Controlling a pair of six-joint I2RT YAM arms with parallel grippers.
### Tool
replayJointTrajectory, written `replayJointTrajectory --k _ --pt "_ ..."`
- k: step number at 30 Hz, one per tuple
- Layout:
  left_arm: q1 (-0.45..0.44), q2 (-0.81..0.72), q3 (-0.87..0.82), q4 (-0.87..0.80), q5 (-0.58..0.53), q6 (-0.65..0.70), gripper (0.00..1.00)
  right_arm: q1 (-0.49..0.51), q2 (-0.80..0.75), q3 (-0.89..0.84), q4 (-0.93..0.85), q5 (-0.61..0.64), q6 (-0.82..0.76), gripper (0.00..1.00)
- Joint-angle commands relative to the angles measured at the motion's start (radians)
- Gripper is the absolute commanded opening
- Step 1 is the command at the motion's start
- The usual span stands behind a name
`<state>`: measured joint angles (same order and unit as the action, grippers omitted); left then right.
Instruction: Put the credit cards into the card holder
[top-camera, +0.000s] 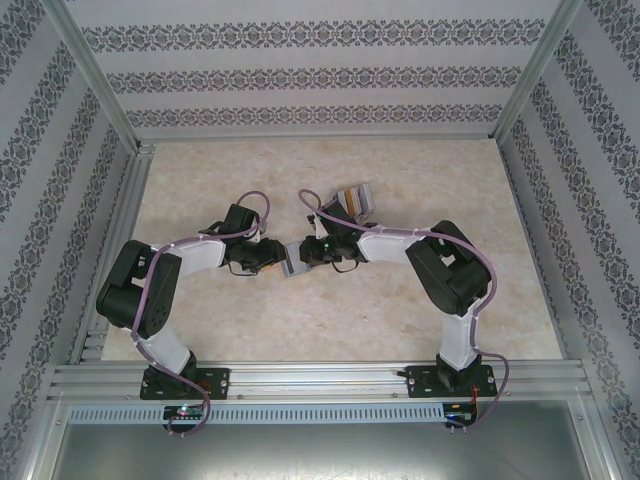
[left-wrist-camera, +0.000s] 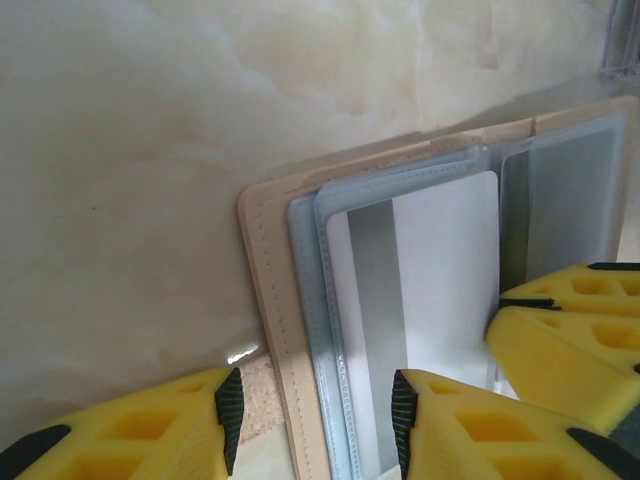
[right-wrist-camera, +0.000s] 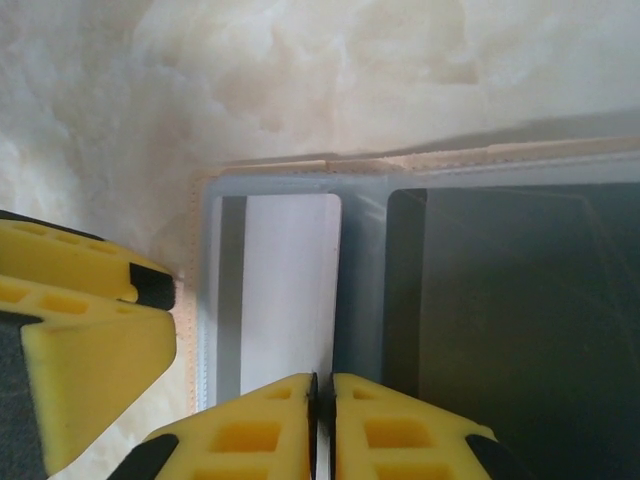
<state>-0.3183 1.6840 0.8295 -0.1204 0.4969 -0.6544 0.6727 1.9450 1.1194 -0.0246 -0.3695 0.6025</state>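
— What's over on the left?

— The left tool (left-wrist-camera: 315, 398) reaches in from that side. Its two yellow fingers (left-wrist-camera: 150, 430) stand apart, so it's open. They straddle the near left edge of the card holder (left-wrist-camera: 272, 300). A strip of tabletop (left-wrist-camera: 130, 150) shows between the outer finger and the tan border. The other finger overlaps the plastic sleeves.

— And where's the card holder itself?

— It's open on the tabletop, about midway across, right between the two tool tips. The grey-blue inside faces up and the stitched tan rim runs round it.

— Is anything in it?

— There's a white card (left-wrist-camera: 440, 270) with a grey stripe down one side, lying within the outline of the left sleeve. I can't tell how far in it is, because the fingers hide its near end. The sleeve to its right looks dark grey, and I can't make out whether it holds a card.

— What about the right tool?

— The right tool (right-wrist-camera: 322, 405) sits at the seam between the two sleeves, by the near corner of the white card. Its fingers are almost together, with only a hairline slit between them. I can't tell whether they're pinching the card's edge or just clear of it.

— And further right?

— Beyond the right tool, toward the far side, a tray (top-camera: 367, 207) holds a few cards (top-camera: 351, 196), orange and grey. It's near the card holder but apart from it.
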Motion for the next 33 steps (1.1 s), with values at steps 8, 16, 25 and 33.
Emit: replayJointTrajectory --k 8,16,25,33 --pt "0.005 0.017 -0.007 0.013 0.005 0.010 0.46 -0.009 -0.057 -0.003 -0.077 0.004 -0.058 0.37" --pt "0.005 0.032 -0.001 0.009 -0.012 0.018 0.46 -0.074 -0.145 -0.058 -0.114 0.025 -0.084 0.41" --pt "0.005 0.052 0.002 0.021 -0.013 0.016 0.46 -0.033 -0.082 0.010 -0.121 -0.036 -0.090 0.40" --pt "0.004 0.063 -0.003 0.020 -0.022 0.023 0.45 -0.006 0.011 0.081 -0.182 0.014 -0.113 0.40"
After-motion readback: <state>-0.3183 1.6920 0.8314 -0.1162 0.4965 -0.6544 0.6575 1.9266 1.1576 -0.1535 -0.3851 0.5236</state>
